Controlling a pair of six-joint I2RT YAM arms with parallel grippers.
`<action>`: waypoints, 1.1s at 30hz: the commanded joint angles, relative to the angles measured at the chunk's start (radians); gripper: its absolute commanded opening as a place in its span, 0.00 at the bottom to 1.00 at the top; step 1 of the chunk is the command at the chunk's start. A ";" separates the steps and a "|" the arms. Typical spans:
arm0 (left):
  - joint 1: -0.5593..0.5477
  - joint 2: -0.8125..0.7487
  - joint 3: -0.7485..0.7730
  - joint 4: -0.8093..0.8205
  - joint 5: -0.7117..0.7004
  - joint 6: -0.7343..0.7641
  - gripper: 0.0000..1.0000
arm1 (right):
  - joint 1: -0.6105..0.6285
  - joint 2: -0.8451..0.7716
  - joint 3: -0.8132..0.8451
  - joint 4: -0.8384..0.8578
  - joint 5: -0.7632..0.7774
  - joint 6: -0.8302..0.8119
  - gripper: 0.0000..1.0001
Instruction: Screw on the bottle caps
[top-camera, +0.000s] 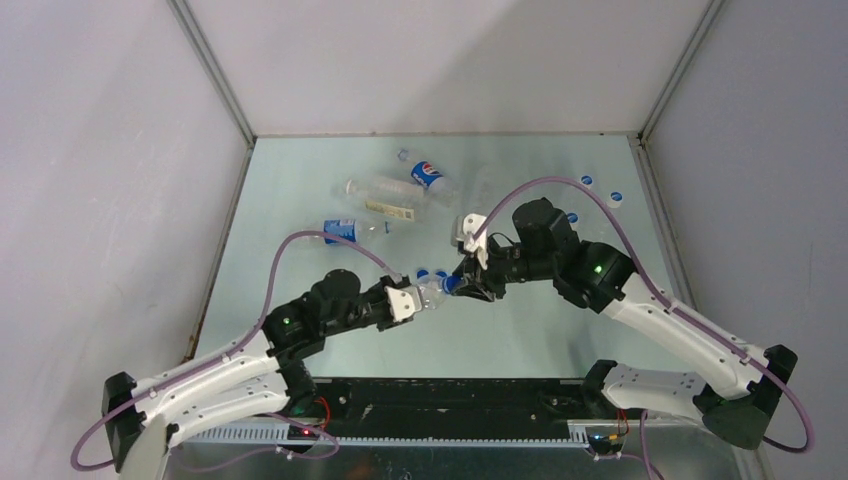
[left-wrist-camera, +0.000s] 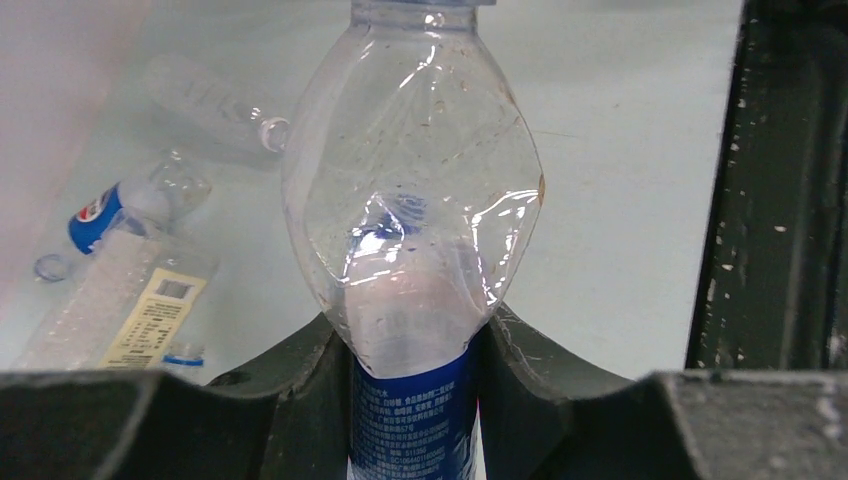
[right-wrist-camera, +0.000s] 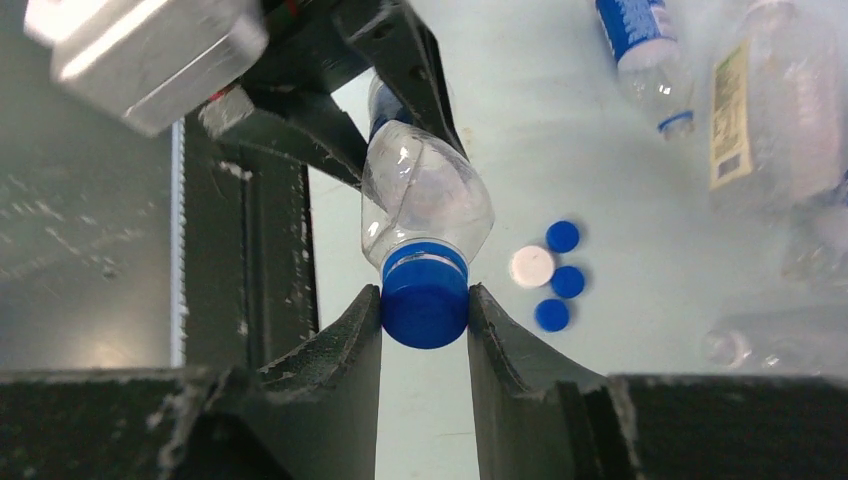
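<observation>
L gripper (top-camera: 412, 300) is pinching the blue-labelled bottle (left-wrist-camera: 410, 200) round its middle, neck pointing twd the R arm. A blue cap (right-wrist-camera: 424, 297) is sitting on the bottle's neck, w/ R gripper (right-wrist-camera: 424, 312) squeezing it from both sides. Four loose caps (right-wrist-camera: 552, 277), 3 blue + 1 white, are lying on the table (top-camera: 560, 330) just beside. Farther back, other bottles (top-camera: 395, 200) are lying L of centre; capped bottles (top-camera: 600, 190) are standing far R.

Soft, even light is washing the table (top-camera: 300, 180); glare is glinting off the bottle (left-wrist-camera: 420, 200) I'm holding, while far bottles (right-wrist-camera: 770, 110) are blurring.
</observation>
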 joint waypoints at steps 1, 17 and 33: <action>-0.068 -0.024 0.025 0.384 -0.134 0.050 0.30 | 0.007 0.033 0.002 0.023 -0.004 0.325 0.00; -0.306 0.072 -0.061 0.705 -0.522 0.146 0.29 | -0.035 0.059 0.001 -0.061 0.381 1.256 0.05; -0.358 0.055 -0.079 0.512 -0.698 -0.030 0.25 | -0.038 -0.063 0.002 0.030 0.489 1.244 0.62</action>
